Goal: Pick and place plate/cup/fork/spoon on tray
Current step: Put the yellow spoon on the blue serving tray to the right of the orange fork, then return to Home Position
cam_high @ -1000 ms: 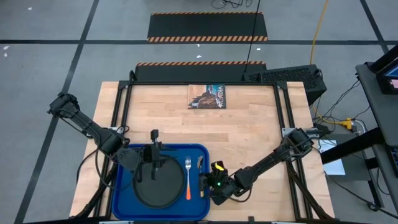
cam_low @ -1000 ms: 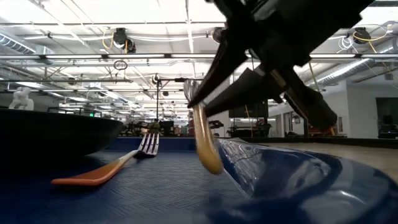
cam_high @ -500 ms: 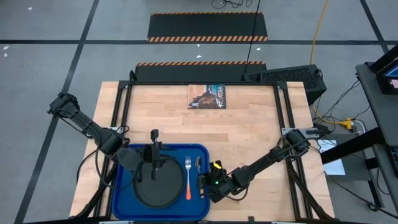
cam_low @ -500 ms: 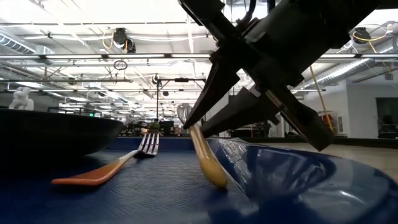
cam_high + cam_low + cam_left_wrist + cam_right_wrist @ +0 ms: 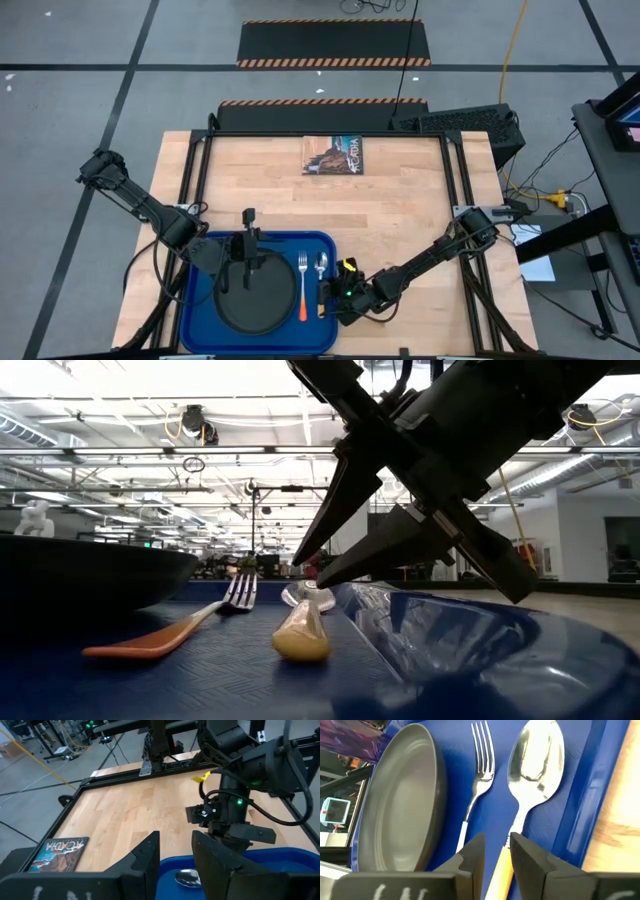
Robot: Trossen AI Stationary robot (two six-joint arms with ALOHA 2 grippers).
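The blue tray lies at the table's near edge. On it lie the black plate, the orange-handled fork and, right of the fork, the orange-handled spoon, flat on the tray floor. My right gripper is open just above the spoon's handle; in the low view its fingertips stand clear over the spoon. My left gripper waits open and empty over the plate. A dark purple thing beyond the plate may be the cup; little of it shows.
A picture book lies at the table's far edge. Black frame rails run along the table's sides. Bare wood lies between the tray and the book. The tray's right rim rises under my right gripper.
My right gripper has come down over the tray's right rim, and let go of the spoon. The spoon hung tilted, handle end down; its handle met the tray floor, and it now lies flat beside the fork.
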